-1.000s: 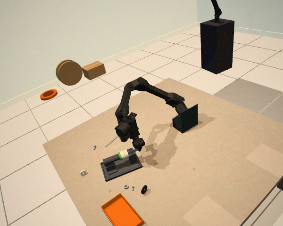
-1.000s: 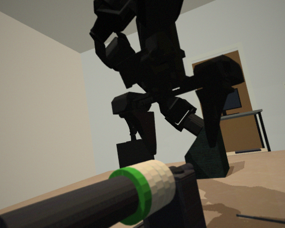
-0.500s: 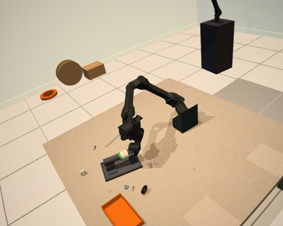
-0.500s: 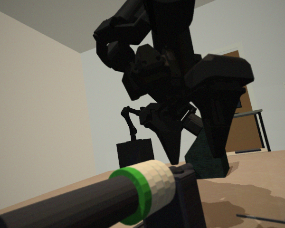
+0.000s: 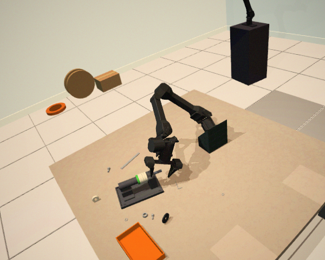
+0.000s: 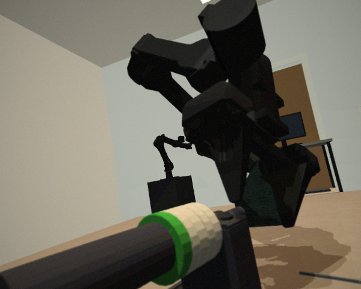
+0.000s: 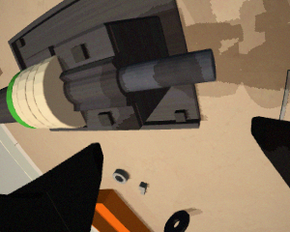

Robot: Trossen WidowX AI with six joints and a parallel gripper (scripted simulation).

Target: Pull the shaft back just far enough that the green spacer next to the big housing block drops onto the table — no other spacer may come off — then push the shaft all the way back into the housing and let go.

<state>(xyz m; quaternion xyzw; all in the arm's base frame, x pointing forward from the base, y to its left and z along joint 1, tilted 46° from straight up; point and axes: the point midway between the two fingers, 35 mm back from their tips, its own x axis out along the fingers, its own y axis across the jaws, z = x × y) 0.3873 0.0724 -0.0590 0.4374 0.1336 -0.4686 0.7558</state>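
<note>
The green spacer (image 5: 137, 179) (image 6: 185, 248) (image 7: 11, 99) is around the shaft line, beside the dark cylindrical housing (image 5: 127, 182) (image 6: 90, 257). Cream spacers (image 5: 143, 177) (image 6: 202, 236) (image 7: 34, 94) sit packed between it and the upright support (image 5: 153, 183) (image 6: 236, 239) on the dark base (image 5: 150, 195). The shaft's bare end (image 5: 158, 171) (image 7: 171, 72) sticks out past the support. My gripper (image 5: 160, 176) (image 6: 261, 214) (image 7: 179, 138) is open and empty, close to the shaft's bare end. In the wrist view its fingertips are below the shaft end in the picture; exact height is unclear.
An orange tray (image 5: 140, 243) lies in front. A black ring (image 5: 163, 219), a nut (image 5: 143, 215) and a small bolt (image 5: 152, 215) lie between tray and base. A hex key (image 5: 180, 188) (image 6: 333, 276) (image 7: 285, 97) lies right of the base. A flat bar (image 5: 130, 160) lies behind it.
</note>
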